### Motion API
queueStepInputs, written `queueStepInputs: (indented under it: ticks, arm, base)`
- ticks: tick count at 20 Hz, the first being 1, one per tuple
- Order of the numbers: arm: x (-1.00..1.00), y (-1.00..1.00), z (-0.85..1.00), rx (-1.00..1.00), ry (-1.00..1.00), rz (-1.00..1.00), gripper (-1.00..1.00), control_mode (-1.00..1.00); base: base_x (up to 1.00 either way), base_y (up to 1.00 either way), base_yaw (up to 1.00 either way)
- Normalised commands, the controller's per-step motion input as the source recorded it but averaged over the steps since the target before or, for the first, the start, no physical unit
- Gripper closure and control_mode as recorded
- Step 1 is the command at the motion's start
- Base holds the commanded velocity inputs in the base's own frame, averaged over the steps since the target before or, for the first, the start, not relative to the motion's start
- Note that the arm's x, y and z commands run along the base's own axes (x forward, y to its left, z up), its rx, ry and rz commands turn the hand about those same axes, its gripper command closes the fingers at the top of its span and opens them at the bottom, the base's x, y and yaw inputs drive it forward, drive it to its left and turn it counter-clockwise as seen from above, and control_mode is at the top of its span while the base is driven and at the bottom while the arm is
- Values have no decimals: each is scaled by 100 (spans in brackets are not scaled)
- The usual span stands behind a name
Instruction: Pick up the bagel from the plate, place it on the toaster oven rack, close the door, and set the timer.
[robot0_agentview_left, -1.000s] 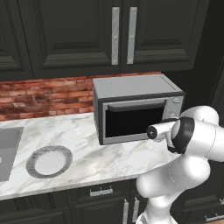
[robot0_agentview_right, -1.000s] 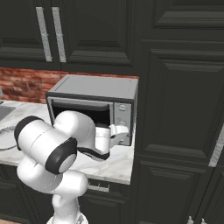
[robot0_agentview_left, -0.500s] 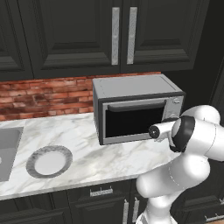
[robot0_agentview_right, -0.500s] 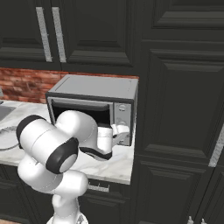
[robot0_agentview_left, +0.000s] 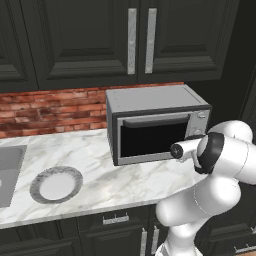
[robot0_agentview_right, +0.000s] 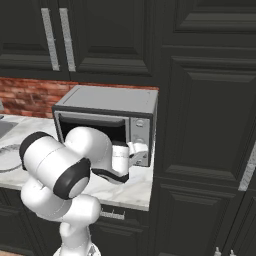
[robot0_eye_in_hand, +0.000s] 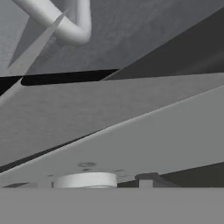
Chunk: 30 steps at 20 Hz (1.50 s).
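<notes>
Across the marble counter (robot0_agentview_left: 95, 165), hardly any change from a second ago: same base position, same arm posture. Toaster oven (robot0_agentview_left: 150, 107) at the far right, door (robot0_agentview_left: 152, 140) shut upright, bar handle (robot0_eye_in_hand: 65, 24) close above the hand. Plate (robot0_agentview_left: 37, 182) well apart at the near left, white centre bare. Bagel judged to be inside on the rack, behind the dark glass. Gripper (robot0_agentview_right: 137, 148) now a touch closer to the knob panel (robot0_agentview_left: 199, 122), a pale knob (robot0_eye_in_hand: 85, 179) just ahead. Cannot tell how wide the jaws stand, nor whether on the knob. Probably only the timer left.
</notes>
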Motion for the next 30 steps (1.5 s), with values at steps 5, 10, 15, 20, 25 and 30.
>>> queueStepInputs:
  ticks: [5, 10, 15, 20, 25, 30]
  arm:
    - [10, -26, 48, 31, 0, -2, 100, -100]
    - [0, -28, 48, 42, 0, -2, 100, -100]
    - [0, -33, 40, 44, 0, -2, 100, -100]
    - [4, -29, 37, 43, 0, -2, 100, -100]
    - [10, -36, 44, 45, 0, -1, 100, -100]
    - [2, -51, 53, 43, -17, 2, 100, -100]
  base:
    - [0, 0, 0]
    - [0, 0, 0]
    - [0, 0, 0]
    - [0, 0, 0]
    - [0, 0, 0]
    - [0, 0, 0]
